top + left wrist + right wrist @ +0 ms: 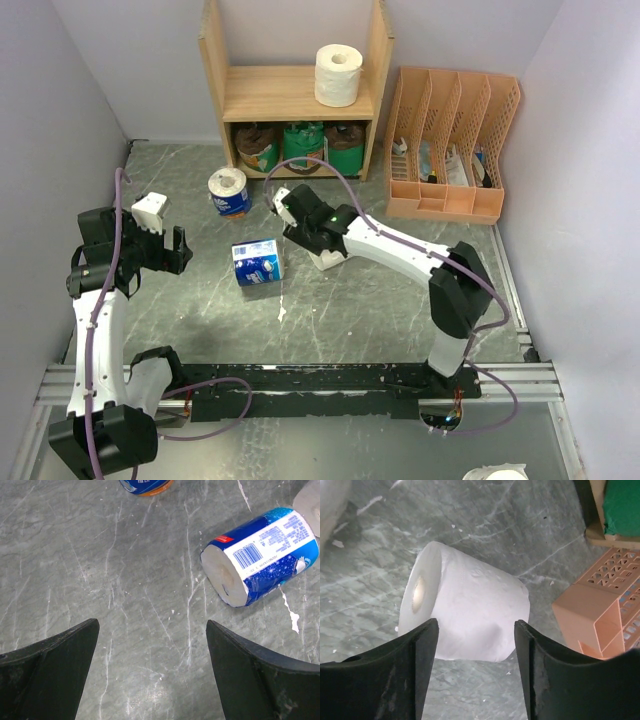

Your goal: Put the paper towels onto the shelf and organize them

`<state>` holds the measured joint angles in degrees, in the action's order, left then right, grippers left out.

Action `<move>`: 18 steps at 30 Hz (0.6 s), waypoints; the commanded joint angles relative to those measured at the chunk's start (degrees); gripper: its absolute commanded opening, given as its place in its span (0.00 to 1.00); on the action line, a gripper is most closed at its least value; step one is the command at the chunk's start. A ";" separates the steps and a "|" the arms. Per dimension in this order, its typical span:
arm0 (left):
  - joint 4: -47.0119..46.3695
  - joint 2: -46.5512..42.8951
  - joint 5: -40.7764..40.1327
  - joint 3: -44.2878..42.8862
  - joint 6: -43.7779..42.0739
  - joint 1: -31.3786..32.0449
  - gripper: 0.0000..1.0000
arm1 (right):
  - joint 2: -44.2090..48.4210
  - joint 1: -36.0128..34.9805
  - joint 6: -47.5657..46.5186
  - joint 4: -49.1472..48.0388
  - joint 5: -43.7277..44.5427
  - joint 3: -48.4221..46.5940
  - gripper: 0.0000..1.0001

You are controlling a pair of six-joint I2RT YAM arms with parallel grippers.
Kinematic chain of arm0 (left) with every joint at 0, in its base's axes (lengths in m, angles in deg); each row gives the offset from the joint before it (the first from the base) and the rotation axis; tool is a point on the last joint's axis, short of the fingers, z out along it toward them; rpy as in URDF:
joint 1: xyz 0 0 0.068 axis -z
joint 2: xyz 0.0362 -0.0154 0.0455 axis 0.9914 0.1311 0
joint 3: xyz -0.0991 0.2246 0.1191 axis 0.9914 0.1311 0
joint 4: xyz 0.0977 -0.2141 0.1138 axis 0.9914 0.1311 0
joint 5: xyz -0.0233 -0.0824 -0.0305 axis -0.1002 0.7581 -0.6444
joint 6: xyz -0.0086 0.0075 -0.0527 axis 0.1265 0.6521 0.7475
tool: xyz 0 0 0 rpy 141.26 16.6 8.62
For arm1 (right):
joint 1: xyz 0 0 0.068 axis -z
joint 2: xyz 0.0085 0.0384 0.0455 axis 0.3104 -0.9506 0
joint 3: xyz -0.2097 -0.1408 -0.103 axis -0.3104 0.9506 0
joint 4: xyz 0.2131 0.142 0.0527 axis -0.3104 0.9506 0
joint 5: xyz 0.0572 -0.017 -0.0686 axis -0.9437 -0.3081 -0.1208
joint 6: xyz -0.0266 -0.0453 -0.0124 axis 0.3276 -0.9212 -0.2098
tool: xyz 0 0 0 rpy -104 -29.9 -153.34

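Your right claw (475, 622) is released: its two black fingers (415, 670) stand spread and grip nothing. Just past their tips a plain white paper roll (470, 595) lies on its side on the grey marbled bench (520, 530), with its cardboard-cored end turned to the claw's left. The roll looks wider than the gap between the fingers, and you cannot tell whether the tips touch it. Ahead of the claw and to its right is the corner of a peach slotted plastic organizer (590, 615).

Your left claw (152, 625) is also released, jaws wide with only bare bench between them. Ahead of it and to its right a blue-and-white wrapped paper roll (260, 555) lies on its side. Its barcode faces up, its white end is turned toward the claw, and it is apart from both fingers.

From above, that lying wrapped roll sits between your two claws. A second blue-and-white wrapped roll (229, 192) stands upright near the right claw, on its left. Beyond the right claw is the light wooden two-tier shelf (270, 95). Its upper tier carries one upright white roll (338, 75), toward the right side panel. The lower tier holds three green-and-brown bags in a row. The peach organizer stands just beside the shelf, far off to the right claw's right.
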<state>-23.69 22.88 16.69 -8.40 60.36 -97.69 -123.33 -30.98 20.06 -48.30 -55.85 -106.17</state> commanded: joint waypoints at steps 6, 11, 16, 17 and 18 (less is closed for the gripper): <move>-0.33 -1.04 2.24 0.28 -0.84 -0.65 0.99 | -3.55 -3.14 1.87 1.32 4.11 -3.68 0.78; -0.23 -1.13 2.55 0.27 -1.01 -0.62 1.00 | -4.26 -4.93 2.51 2.03 4.43 -4.29 0.79; -0.13 -1.43 2.60 0.26 -1.09 -0.61 1.00 | -5.69 -5.61 1.94 1.66 6.43 -3.04 0.79; -0.14 -1.49 2.72 0.28 -1.11 -0.62 1.00 | -6.05 -5.63 1.57 1.15 7.54 -2.60 0.79; -0.13 -1.52 2.76 0.23 -1.12 -0.60 1.00 | -6.34 -5.61 1.12 0.41 8.77 -2.10 0.79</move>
<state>-23.67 22.34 17.65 -8.40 59.95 -97.71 -127.90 -36.42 21.65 -46.74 -51.50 -108.88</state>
